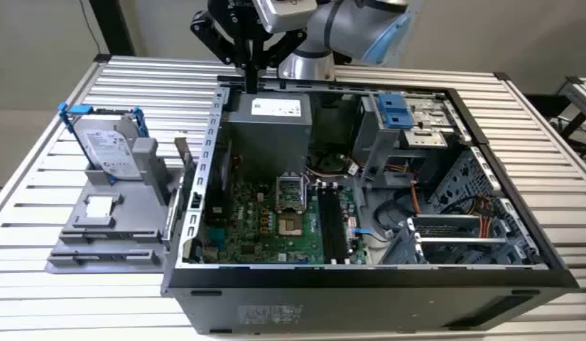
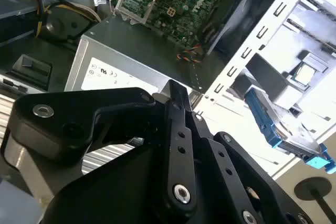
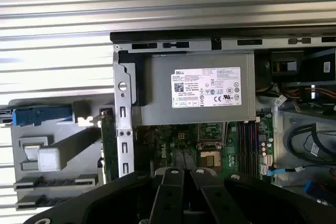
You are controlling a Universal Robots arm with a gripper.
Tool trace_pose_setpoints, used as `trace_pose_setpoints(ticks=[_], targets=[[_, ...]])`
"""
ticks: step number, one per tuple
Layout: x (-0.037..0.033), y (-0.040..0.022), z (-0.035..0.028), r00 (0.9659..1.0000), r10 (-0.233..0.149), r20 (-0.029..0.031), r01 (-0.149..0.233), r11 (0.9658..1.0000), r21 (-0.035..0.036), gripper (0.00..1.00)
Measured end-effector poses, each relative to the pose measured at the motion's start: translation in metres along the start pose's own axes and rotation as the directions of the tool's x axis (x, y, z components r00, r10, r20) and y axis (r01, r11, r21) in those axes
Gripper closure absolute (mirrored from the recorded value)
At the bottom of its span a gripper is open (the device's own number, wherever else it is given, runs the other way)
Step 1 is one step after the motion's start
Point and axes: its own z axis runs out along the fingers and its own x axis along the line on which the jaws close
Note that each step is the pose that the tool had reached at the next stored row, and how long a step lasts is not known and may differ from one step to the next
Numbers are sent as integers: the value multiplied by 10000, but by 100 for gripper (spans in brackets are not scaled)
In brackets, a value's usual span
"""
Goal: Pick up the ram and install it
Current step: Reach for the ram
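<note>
Hand (image 1: 247,85) | fingers together, above case (image 1: 369,305) rim | arm (image 1: 359,28) cut off

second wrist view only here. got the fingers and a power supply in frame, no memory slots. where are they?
Observer: The memory slots are long black strips on the motherboard, just to the exterior view's right of the processor socket.
Operator: gripper near them?
Observer: No. In the exterior view the gripper hangs shut and empty above the case at its far rim, by the power supply.
Operator: and the ram?
Observer: Probably the thin board standing on edge in the first wrist view: the ram, between the grey holder and the case wall. It is too thin to be sure.
</note>
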Motion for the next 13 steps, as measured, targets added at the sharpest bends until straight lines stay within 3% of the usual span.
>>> trace_pose_setpoints(ticks=[13], targets=[[6, 0, 0, 10000, 0, -4, 0, 10000, 1, 100]])
